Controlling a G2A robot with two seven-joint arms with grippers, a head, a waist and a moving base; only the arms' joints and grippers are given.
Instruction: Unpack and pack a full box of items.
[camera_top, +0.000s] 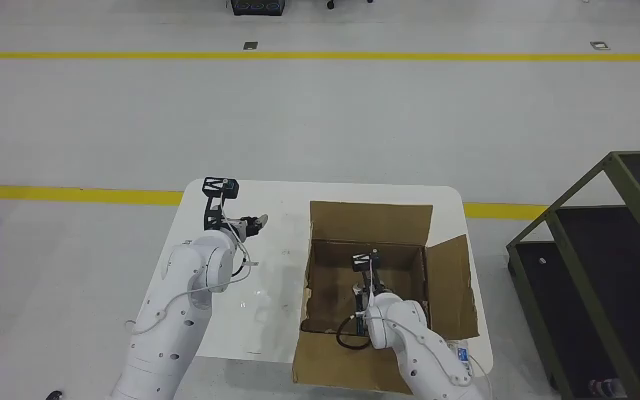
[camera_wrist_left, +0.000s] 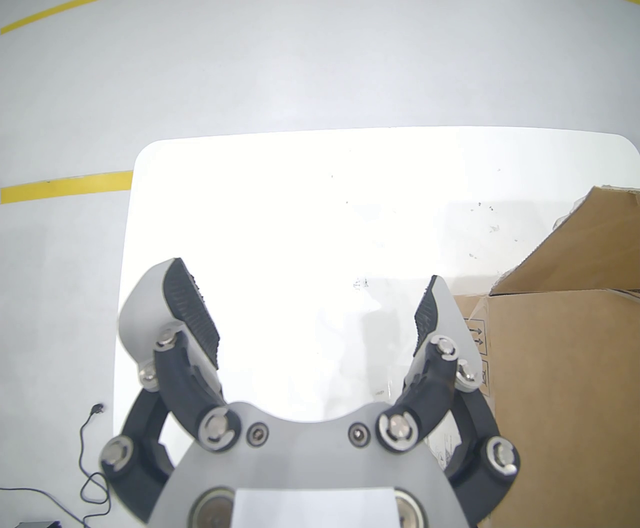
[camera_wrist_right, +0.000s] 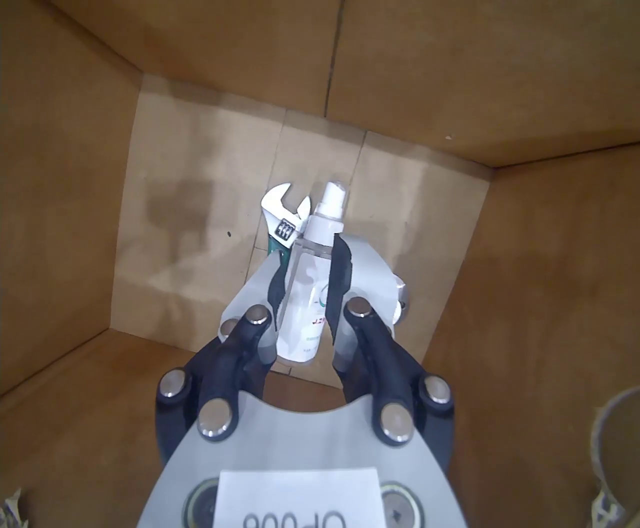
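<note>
An open cardboard box (camera_top: 447, 282) stands on the right half of the white table (camera_top: 270, 205). My right gripper (camera_wrist_right: 312, 265) is down inside the box, opening around a white spray bottle (camera_wrist_right: 320, 235) that lies on the box floor. An adjustable wrench (camera_wrist_right: 281, 220) with a green handle lies right beside the bottle. My left gripper (camera_wrist_left: 300, 300) hangs open over the bare table left of the box (camera_wrist_left: 555, 340), with nothing between its fingers (camera_wrist_left: 192, 312). In the top view the left gripper (camera_top: 252, 226) is near the table's far left part, and the right gripper (camera_top: 365, 268) is inside the box.
The box flaps are folded outward on three sides. A grey rounded object (camera_wrist_right: 617, 440) sits in a box corner. A dark green metal rack (camera_top: 580, 270) stands on the floor to the right of the table. A cable (camera_wrist_left: 90, 450) lies on the floor.
</note>
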